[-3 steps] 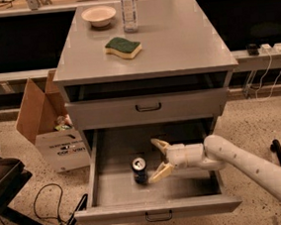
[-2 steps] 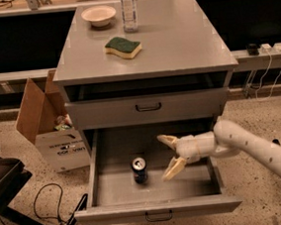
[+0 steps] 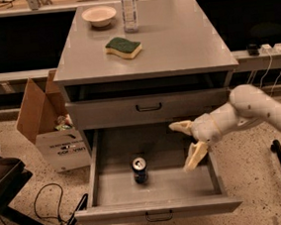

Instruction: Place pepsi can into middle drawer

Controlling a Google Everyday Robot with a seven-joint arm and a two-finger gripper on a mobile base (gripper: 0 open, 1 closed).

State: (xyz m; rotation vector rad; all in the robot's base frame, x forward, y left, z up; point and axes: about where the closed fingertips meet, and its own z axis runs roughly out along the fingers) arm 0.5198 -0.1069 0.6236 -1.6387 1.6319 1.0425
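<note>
The pepsi can [image 3: 140, 170] stands upright on the grey tray of the pulled-out middle drawer [image 3: 157, 185], a little left of its centre. My gripper [image 3: 187, 146] is open and empty, above the right part of the drawer and well to the right of the can, not touching it. Its two cream fingers are spread wide, one pointing left and one pointing down. The white arm reaches in from the right edge of the view. The upper handled drawer front [image 3: 148, 108] is shut.
On the cabinet top [image 3: 173, 41] lie a green-and-yellow sponge [image 3: 123, 47], a white bowl [image 3: 99, 16] and a clear plastic bottle [image 3: 128, 2]. An open cardboard box [image 3: 52, 128] stands on the floor at the left, with cables and a dark frame [image 3: 9, 197] beside it.
The gripper has drawn away from the can, moving right and up out of the drawer. The can stays standing where it was.
</note>
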